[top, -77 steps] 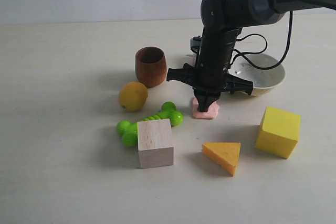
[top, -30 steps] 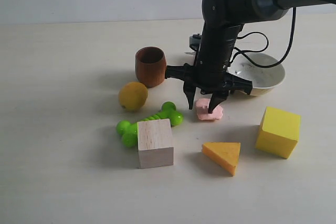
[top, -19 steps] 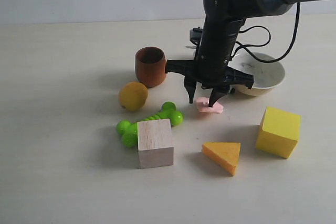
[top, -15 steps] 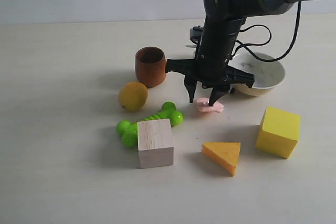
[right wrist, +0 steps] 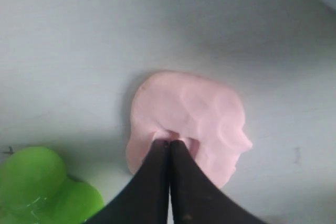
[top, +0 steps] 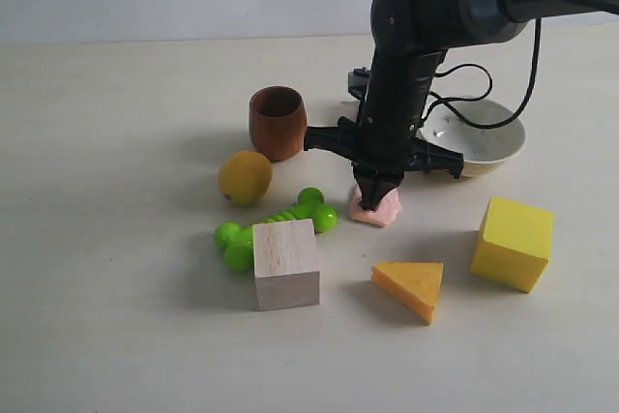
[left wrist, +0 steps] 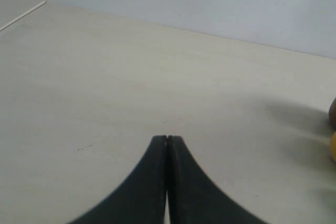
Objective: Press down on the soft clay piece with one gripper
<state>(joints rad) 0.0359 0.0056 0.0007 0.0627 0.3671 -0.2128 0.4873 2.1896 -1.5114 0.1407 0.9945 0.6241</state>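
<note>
The soft clay piece (top: 376,208) (right wrist: 194,114), a flat salmon-pink blob, lies on the table between the green toy and the bowl. My right gripper (top: 377,192) (right wrist: 169,143) points straight down, shut, with its joined tips sunk into the clay and a dent around them. The fingers close on nothing; they only press on the clay's top. My left gripper (left wrist: 167,138) is shut and empty over bare table, and the exterior view does not show it.
A brown wooden cup (top: 278,122), a lemon (top: 245,177), a green bone-shaped toy (top: 276,224) (right wrist: 42,187) and a wooden cube (top: 286,263) lie left of the clay. A white bowl (top: 495,147), a yellow cube (top: 513,243) and an orange wedge (top: 411,287) lie right.
Half a second ago the right gripper was open, raised over the clay with its fingers astride it. It has since shut and come down onto the clay, which sits slightly nearer the front.
</note>
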